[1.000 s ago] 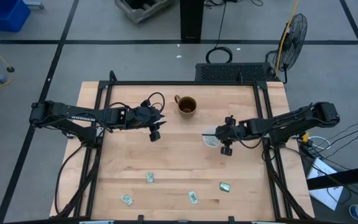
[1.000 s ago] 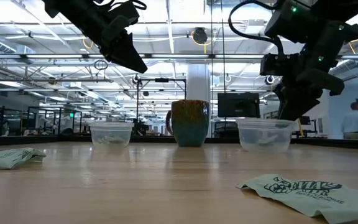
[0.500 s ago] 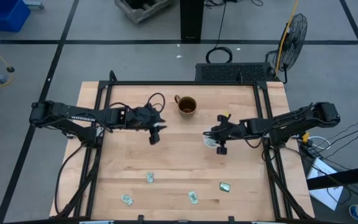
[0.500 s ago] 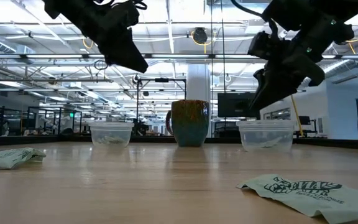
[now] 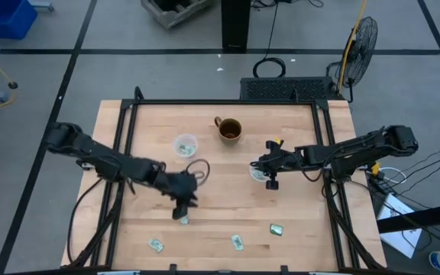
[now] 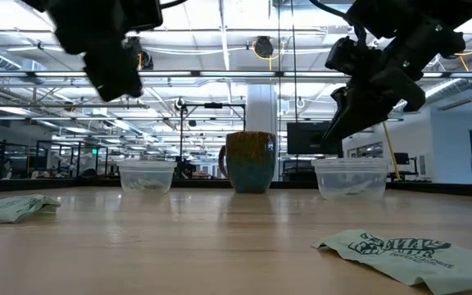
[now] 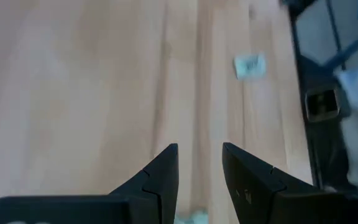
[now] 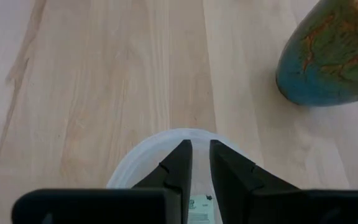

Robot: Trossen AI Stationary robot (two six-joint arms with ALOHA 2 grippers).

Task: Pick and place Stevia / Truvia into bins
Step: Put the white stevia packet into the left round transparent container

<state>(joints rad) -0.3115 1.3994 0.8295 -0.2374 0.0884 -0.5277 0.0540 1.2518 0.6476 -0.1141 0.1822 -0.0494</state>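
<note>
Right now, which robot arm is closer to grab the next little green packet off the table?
Probably the left. The left gripper hangs right over a packet near the table's front, fingers open. The right gripper is farther back, above a clear cup.

**Around the table**

A brown mug [image 5: 228,129] with a handle stands upright near the far edge of the wooden table [image 5: 220,210]; up close its glaze looks blue-green with orange streaks [image 8: 332,53]. On the grey floor beyond the table are a black fan [image 5: 360,38], a coiled black cable [image 5: 270,68] and a blue bin [image 5: 2,17].
</note>
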